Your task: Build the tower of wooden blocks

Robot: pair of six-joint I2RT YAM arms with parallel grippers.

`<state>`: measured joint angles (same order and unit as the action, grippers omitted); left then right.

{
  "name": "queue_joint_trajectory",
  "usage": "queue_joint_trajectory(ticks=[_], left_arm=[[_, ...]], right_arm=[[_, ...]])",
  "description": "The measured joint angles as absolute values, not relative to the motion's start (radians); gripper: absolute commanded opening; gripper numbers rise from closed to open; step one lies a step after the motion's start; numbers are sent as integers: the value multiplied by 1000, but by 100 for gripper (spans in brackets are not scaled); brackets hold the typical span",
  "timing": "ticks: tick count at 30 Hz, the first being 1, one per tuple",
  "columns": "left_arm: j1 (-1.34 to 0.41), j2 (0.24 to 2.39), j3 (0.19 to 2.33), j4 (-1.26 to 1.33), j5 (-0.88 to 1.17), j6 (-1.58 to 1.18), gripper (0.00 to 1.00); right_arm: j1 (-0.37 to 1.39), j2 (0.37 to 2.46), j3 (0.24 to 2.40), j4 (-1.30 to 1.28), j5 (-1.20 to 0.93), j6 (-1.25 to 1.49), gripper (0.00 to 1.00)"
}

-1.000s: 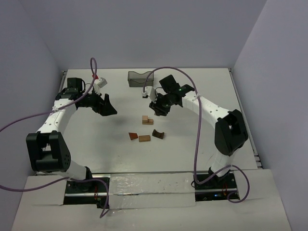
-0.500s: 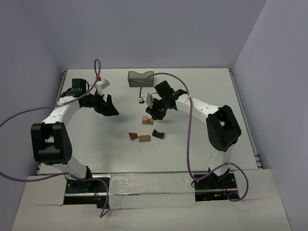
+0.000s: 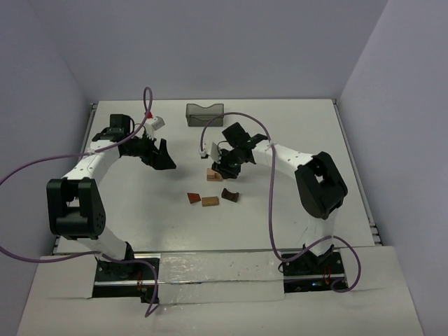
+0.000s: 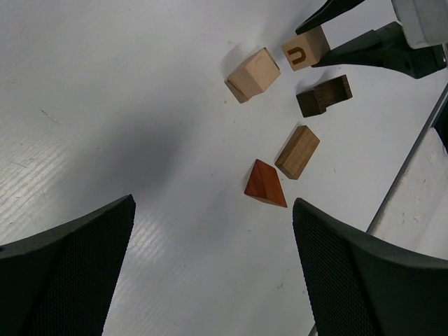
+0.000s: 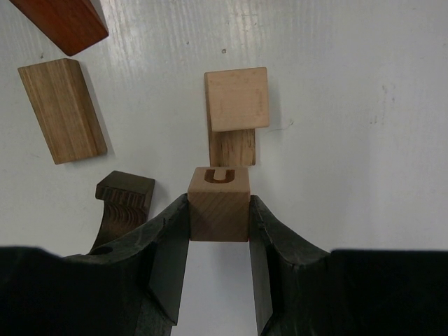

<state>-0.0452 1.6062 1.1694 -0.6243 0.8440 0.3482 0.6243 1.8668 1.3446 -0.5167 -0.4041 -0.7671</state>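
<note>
White worktop (image 3: 140, 210) enclosed by pale lilac walls, with a dark translucent bin (image 3: 204, 113) at the far edge. My arms reach in from the near edge.

My right gripper (image 5: 219, 210) is clamped on a tan cube (image 4: 305, 49) whose upper face carries a burnt-in letter "U"; one finger presses each side face. I cannot tell whether the cube's underside touches the worktop.

Just beyond the held cube in the right wrist view lies a pale cube (image 5: 236, 99), touching a darker tan piece (image 5: 232, 147) that shows between the two cubes. Whether the pale cube rests on that piece or only against it is unclear.

A dark brown arch (image 5: 122, 199) lies just beside my right gripper's finger. A tan bar (image 5: 61, 110) lies flat near the arch. A reddish-brown wedge (image 4: 264, 184) lies just beside the bar. These three loose blocks sit on the near side of the cubes in the top view.

My left gripper (image 4: 213, 206) is spread wide and holds nothing. It hangs over bare worktop to the left of the blocks, well apart from them.
</note>
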Motion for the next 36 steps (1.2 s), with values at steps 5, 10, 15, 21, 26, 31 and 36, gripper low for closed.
queue_joint_trajectory(ticks=[5, 10, 15, 21, 26, 31, 36], left_arm=[[-46, 1607, 1169, -624, 843, 352, 99], [-50, 1608, 1169, -624, 843, 353, 99], [-52, 1618, 1169, -625, 843, 358, 99], [-53, 1620, 1169, -625, 843, 361, 99], [-53, 1620, 1169, -624, 843, 361, 99], [-54, 1620, 1169, -624, 843, 361, 99], [-55, 1620, 1169, -624, 843, 363, 99]], right_arm=[[624, 1923, 1384, -548, -412, -794, 13], [624, 1952, 1414, -570, -413, -806, 14], [624, 1963, 1440, -588, -414, -810, 16], [624, 1985, 1471, -607, -416, -820, 18], [624, 1995, 1493, -627, -419, -828, 19], [624, 2002, 1509, -638, -421, -829, 20], [624, 2005, 1525, -649, -428, -828, 22]])
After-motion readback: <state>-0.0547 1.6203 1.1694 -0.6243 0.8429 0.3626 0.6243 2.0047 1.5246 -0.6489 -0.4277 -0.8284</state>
